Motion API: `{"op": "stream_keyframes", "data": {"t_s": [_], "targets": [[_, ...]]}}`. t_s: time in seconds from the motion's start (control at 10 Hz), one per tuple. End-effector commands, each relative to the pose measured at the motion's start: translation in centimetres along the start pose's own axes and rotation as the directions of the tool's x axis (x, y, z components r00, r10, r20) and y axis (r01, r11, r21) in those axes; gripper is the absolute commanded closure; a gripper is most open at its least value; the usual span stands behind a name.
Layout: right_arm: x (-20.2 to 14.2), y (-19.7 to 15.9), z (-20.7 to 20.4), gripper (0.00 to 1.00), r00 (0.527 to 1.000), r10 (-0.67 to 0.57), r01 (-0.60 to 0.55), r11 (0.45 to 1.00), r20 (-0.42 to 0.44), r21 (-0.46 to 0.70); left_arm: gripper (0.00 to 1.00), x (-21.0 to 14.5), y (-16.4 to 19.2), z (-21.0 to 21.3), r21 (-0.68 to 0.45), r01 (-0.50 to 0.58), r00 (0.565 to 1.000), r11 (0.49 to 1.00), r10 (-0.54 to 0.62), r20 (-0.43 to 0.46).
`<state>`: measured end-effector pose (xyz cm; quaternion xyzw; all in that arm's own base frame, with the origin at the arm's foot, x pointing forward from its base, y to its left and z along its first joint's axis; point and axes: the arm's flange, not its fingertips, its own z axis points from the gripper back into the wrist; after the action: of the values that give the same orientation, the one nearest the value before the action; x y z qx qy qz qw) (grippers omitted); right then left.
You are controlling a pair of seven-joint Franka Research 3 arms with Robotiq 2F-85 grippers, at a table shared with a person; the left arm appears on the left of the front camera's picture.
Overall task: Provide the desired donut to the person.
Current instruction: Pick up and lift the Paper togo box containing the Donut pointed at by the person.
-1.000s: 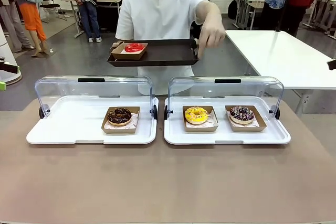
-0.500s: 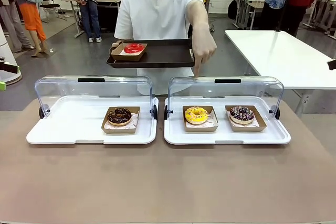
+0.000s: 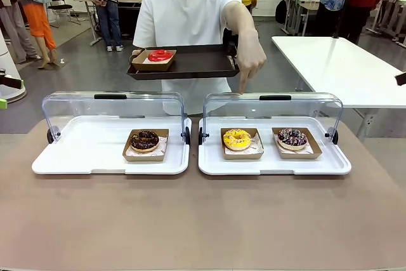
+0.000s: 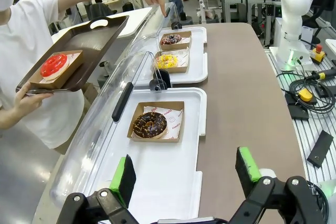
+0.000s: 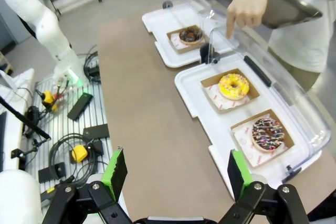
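Wants yellow donut (image 3: 237, 138) in right tray (image 3: 273, 169), judging by hand (image 3: 250, 58). Waiting with left gripper (image 4: 185, 170), right gripper (image 5: 176, 174) spread wide, empty. Could easily grab sprinkled donut (image 3: 292, 137) just beside, or clip lid (image 3: 273, 109).

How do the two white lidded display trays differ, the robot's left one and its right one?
The left white tray holds one chocolate-glazed donut; the right white tray holds two, a yellow-glazed donut and a dark sprinkled donut. The person's hand points down over the right tray, not the left. Both have clear lids open.
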<state>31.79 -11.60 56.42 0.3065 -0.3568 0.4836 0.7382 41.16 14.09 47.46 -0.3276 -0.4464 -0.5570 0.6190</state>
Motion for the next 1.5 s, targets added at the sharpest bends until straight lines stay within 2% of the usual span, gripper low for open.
{"op": "stream_keyframes", "data": {"t_s": [0.0, 0.2, 0.3, 0.5, 0.7, 0.9, 1.1, 1.2, 1.3, 1.4], "targets": [[1.9, 0.7, -1.9, 0.00, 0.979, 0.106, -0.107, 0.994, -0.176, 0.004, 0.00, 0.0, 0.0, 0.1, 0.006, 0.004, 1.000, 1.000, -0.004, 0.018], [5.6, 2.0, -5.6, 0.00, 0.912, 0.167, -0.179, 0.984, -0.375, 0.002, 0.00, 0.0, 0.0, 0.1, 0.006, 0.004, 1.000, 1.000, -0.004, 0.018], [7.5, 3.0, -7.6, 0.00, 0.855, 0.194, -0.211, 0.977, -0.480, 0.018, 0.00, 0.0, 0.0, 0.1, 0.006, 0.004, 1.000, 1.000, -0.004, 0.018], [9.7, 4.1, -11.6, 0.00, 0.763, 0.220, -0.240, 0.969, -0.608, 0.049, 0.00, 0.0, 0.0, 0.1, 0.006, 0.004, 1.000, 1.000, -0.004, 0.018], [8.8, 2.7, -16.3, 0.00, 0.682, 0.182, -0.189, 0.980, -0.708, 0.070, 0.00, 0.0, 0.0, 0.1, 0.006, 0.004, 1.000, 1.000, -0.004, 0.018], [6.7, 0.5, -20.2, 0.00, 0.665, 0.140, -0.138, 0.988, -0.733, 0.063, 0.00, 0.0, 0.0, 0.1, 0.006, 0.004, 1.000, 1.000, -0.004, 0.018], [4.7, -0.3, -23.1, 0.00, 0.638, 0.154, -0.149, 0.986, -0.755, 0.075, 0.00, 0.0, 0.0, 0.1, 0.006, 0.004, 1.000, 1.000, -0.004, 0.018], [4.1, -0.4, -23.9, 0.00, 0.648, 0.170, -0.162, 0.983, -0.742, 0.084, 0.00, 0.0, 0.0, 0.1, 0.006, 0.004, 1.000, 1.000, -0.004, 0.018], [4.0, -0.6, -23.9, 0.00, 0.695, 0.180, -0.175, 0.981, -0.696, 0.080, 0.00, 0.0, 0.0, 0.1, 0.006, 0.004, 1.000, 1.000, -0.004, 0.018], [4.2, -0.6, -23.8, 0.00, 0.646, 0.167, -0.141, 0.985, -0.745, 0.099, 0.00, 0.0, 0.0, 0.1, 0.006, 0.004, 1.000, 1.000, -0.004, 0.018]]}}
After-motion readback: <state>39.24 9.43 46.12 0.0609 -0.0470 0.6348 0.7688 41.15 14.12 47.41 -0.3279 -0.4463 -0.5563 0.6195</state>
